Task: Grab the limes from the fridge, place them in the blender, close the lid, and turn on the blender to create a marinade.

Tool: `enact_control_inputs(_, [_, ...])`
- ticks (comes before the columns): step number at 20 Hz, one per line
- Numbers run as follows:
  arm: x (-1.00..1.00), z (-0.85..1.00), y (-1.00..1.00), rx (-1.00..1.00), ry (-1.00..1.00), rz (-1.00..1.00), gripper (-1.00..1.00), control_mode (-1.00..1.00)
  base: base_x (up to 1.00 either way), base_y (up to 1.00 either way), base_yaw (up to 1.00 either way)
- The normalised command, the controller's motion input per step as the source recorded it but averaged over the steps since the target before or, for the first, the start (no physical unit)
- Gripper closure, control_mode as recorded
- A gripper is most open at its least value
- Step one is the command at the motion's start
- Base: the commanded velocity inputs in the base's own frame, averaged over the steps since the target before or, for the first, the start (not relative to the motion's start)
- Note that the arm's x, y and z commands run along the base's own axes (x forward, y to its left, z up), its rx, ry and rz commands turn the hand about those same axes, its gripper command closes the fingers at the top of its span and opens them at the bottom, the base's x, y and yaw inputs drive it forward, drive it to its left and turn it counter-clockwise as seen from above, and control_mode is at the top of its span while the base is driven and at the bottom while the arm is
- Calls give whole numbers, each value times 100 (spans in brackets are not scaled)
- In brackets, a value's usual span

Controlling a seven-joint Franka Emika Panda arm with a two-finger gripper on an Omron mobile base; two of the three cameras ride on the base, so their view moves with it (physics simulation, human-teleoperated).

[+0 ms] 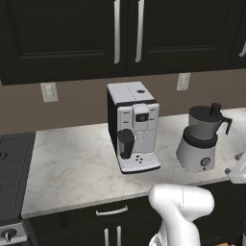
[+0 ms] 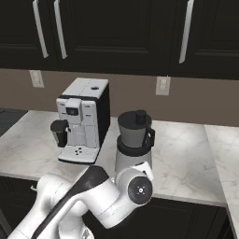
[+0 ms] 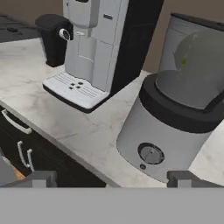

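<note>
Gripper (image 3: pixel 112 177) jaws stand wide apart in the hand view, one dark tip at each lower side, with nothing between them and touching nothing. Just ahead of them sits the blender (image 3: pixel 175 113), near the counter's (image 3: pixel 83 127) front edge, its round knob (image 3: pixel 151 154) facing the camera.

Through the smoky jar the hand view gives a faint yellow-green spot, possibly a lime (image 3: pixel 183 62); it is too dim to be sure, and neither base view shows it. Both base views show the lid (image 1: pixel 211 113) seated on the jar with its knob up, which the hand view cuts off at the right edge. From the left base view the black handle (image 1: pixel 226 124) sticks out to the right.

A white coffee machine (image 1: pixel 133 127) stands beside the blender, nearer the counter's middle, apart from it. In the right base view the arm (image 2: pixel 93 196) covers the blender's base. The left base view catches a stove (image 1: pixel 12 178) at the counter's left end.
</note>
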Motion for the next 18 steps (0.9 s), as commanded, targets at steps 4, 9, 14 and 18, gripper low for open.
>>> enact_control_inputs(4, [-12,-26,-12,0,-4,36,-100,-100,0,0,0])
enact_control_inputs(9, [3,-27,0,0,-9,15,-100,-100,0,0,0])
enact_control_inputs(14, [3,-12,0,0,-6,0,100,-100,0,0,0])
enact_control_inputs(18, [0,-19,8,0,0,0,100,-100,0,0,0])
